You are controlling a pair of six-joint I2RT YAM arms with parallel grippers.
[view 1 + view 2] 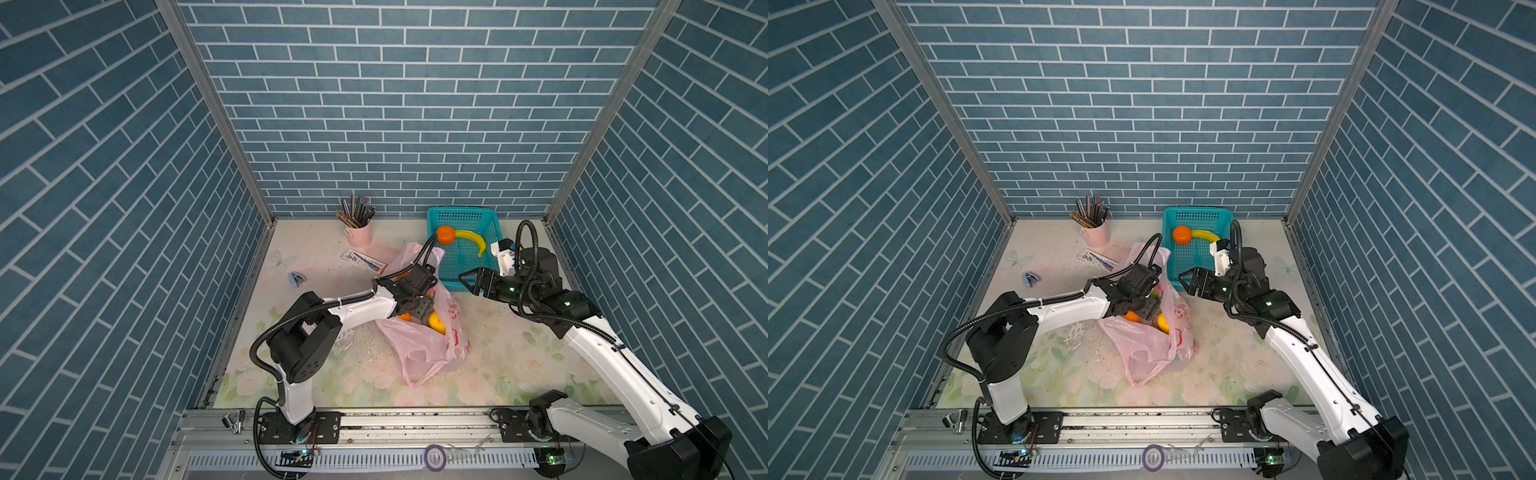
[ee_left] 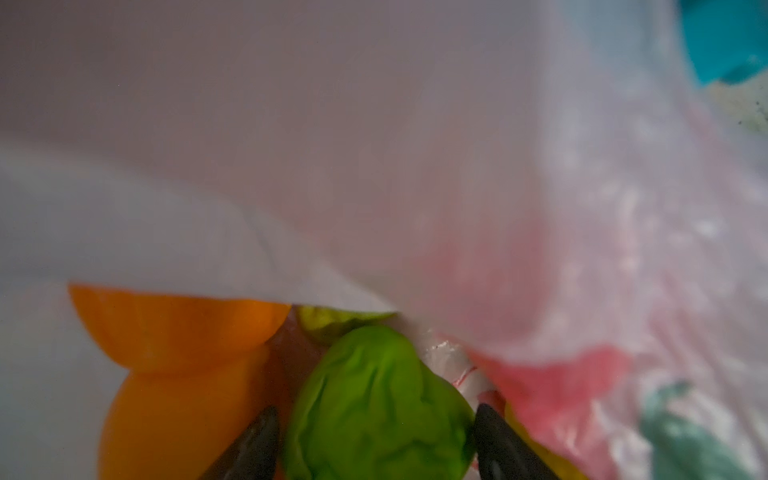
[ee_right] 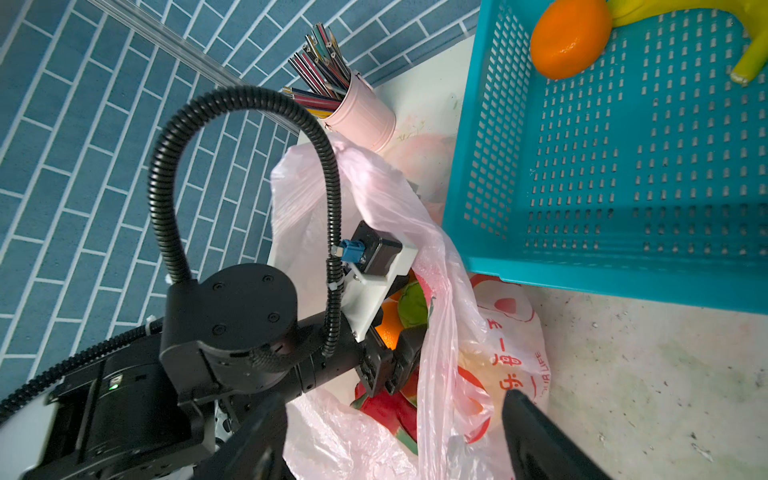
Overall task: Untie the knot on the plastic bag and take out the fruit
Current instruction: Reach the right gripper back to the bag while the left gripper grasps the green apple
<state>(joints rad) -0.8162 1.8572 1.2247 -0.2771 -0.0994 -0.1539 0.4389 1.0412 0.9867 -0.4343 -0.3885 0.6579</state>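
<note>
Fingers at left (image 2: 254,446) wide astride green fruit (image 2: 374,415), right fingers (image 3: 540,436) spread, empty

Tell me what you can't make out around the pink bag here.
Whether the left gripper holds the wrinkled green fruit: left wrist view, blurred.
Full contents: both top views, translucent pink plastic bag and left arm cover it.
Text on flat printed card: both top views, too small.

In both top views the tips of the left pincer (image 1: 419,309) are hidden inside the plastic bag (image 1: 419,345). The left wrist view is largely blurred by bag film near the lens, and the green fruit (image 2: 374,407) is cropped there. In the right wrist view the banana (image 3: 673,12) is cut off and the right pincer (image 3: 395,436) is blurred.
</note>
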